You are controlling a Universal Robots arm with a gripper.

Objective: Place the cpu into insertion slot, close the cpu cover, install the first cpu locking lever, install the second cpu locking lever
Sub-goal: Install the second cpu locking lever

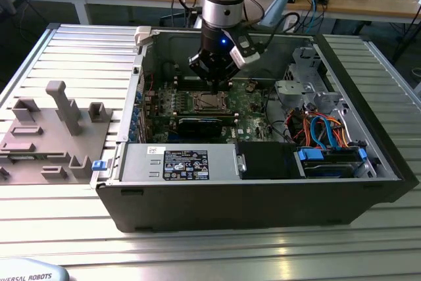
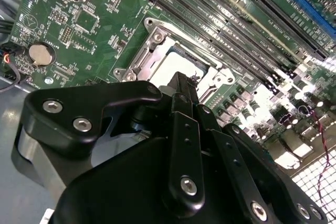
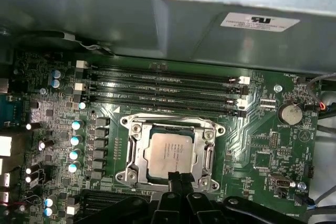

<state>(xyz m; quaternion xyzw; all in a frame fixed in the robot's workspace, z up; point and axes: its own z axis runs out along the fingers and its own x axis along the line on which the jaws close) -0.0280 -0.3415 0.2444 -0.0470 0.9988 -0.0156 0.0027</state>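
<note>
The cpu (image 3: pixel 169 151) lies flat in the insertion slot (image 3: pixel 127 174) on the green board, its silvery top showing. The cpu cover (image 3: pixel 137 148) lies down around it as a metal frame, with a thin wire lever (image 3: pixel 173 118) running along one side. My gripper (image 3: pixel 179 176) is shut with nothing between its fingers, and its tip hangs just above the edge of the slot. The second wrist view shows the same gripper (image 2: pixel 182 80) over the cpu (image 2: pixel 173 60) and cover (image 2: pixel 139 61). In the exterior view the gripper (image 1: pixel 216 89) hovers over the slot (image 1: pixel 209 101) inside the open computer case.
Long memory slots (image 3: pixel 163 85) run beside the socket, and a coin battery (image 3: pixel 289 113) sits on the board. A black card (image 1: pixel 197 125), a power supply (image 1: pixel 177 162) and a drive bay with blue cables (image 1: pixel 329 133) fill the case. A grey fixture (image 1: pixel 52 129) stands at the exterior view's left.
</note>
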